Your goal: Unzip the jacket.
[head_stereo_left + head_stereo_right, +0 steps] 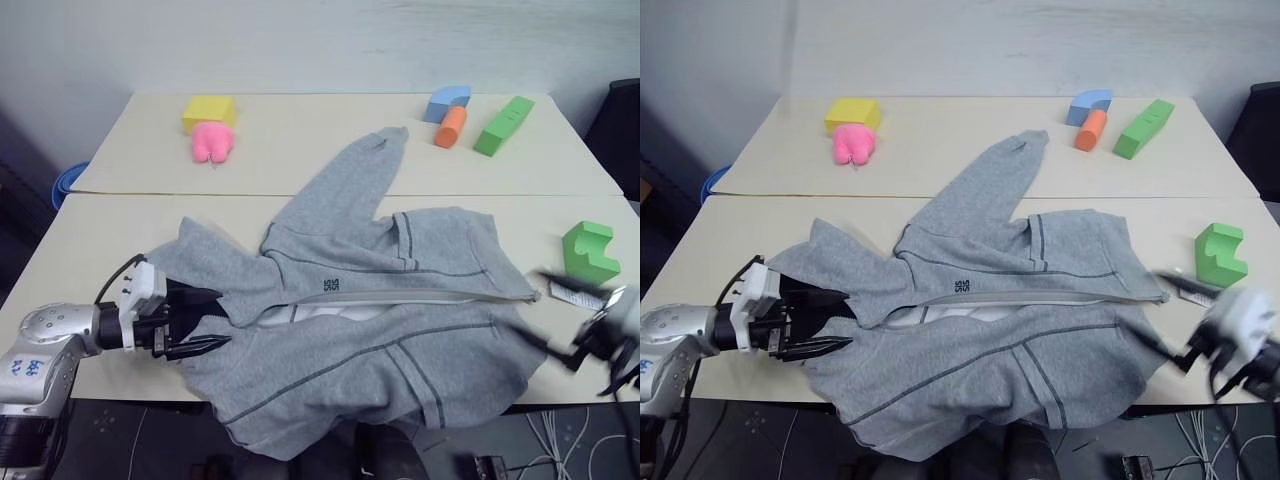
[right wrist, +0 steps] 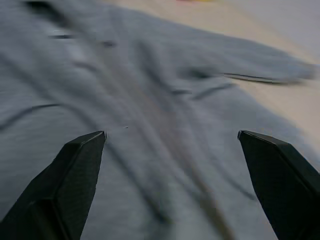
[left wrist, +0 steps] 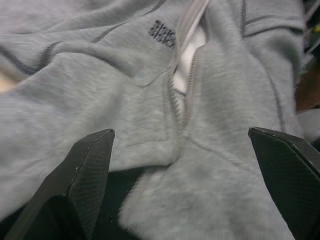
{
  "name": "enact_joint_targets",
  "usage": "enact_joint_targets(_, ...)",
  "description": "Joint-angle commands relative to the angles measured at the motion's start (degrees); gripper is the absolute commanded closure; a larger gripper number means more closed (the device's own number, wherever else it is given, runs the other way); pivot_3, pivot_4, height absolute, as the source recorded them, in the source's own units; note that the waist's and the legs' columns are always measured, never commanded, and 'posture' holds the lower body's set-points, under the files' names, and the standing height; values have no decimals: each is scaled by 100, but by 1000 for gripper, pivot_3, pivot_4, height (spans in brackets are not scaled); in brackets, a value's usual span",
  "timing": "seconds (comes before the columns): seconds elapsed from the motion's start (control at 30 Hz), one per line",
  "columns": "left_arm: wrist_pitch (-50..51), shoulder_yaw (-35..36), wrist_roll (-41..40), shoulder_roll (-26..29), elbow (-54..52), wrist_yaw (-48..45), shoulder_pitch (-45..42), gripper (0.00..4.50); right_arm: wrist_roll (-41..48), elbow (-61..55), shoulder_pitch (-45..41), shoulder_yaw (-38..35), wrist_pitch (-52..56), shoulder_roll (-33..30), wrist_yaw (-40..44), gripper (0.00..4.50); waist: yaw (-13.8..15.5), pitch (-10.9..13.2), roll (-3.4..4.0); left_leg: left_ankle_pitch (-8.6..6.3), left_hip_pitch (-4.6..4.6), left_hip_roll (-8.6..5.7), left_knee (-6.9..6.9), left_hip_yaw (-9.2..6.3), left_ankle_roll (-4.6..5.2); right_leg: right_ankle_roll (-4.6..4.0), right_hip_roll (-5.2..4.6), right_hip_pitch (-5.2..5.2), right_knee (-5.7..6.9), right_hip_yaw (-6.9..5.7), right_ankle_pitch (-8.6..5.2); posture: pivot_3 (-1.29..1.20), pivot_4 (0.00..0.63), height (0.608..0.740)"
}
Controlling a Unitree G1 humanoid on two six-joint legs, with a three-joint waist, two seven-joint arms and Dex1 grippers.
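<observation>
The jacket (image 1: 370, 330), a light grey hooded zip-up, lies flat across the near table with one sleeve reaching toward the far table. Its zipper (image 1: 430, 297) runs sideways from the collar on the left to the hem on the right. The collar end is parted and shows white lining (image 3: 192, 52) beside the small dark chest logo (image 1: 332, 286). My left gripper (image 1: 212, 320) is open at the collar end, with its fingers (image 3: 90, 170) spread over the fabric and nothing held. My right gripper (image 1: 555, 320) is blurred and open just off the hem end, fingers (image 2: 75, 170) wide apart above the cloth.
On the far table stand a yellow block (image 1: 208, 110), a pink plush toy (image 1: 211, 141), a blue arc (image 1: 447, 100), an orange cylinder (image 1: 450, 127) and a long green block (image 1: 503, 125). A notched green block (image 1: 589, 252) sits near the right edge. A blue bin (image 1: 68, 182) stands beyond the left edge.
</observation>
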Motion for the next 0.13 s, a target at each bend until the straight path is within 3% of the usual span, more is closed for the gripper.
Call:
enact_joint_targets(0.03, -494, 264, 301, 55, -170, -11, 478, 0, -126, -84, 75, 142, -381, 206, 277, 30, 23, 1, -2, -4, 0, 0, 1, 5, 3, 0, 1, 0, -5, 0, 0, 0, 150, 740)
enact_joint_targets(0.13, -746, 365, 415, -65, -173, 147, 751, 0, -426, 187, 55, 455, -786, 402, 487, 30, 54, 0, -8, -12, -2, -1, 3, 8, 9, 1, 2, 0, -18, -2, 1, 0, 150, 740)
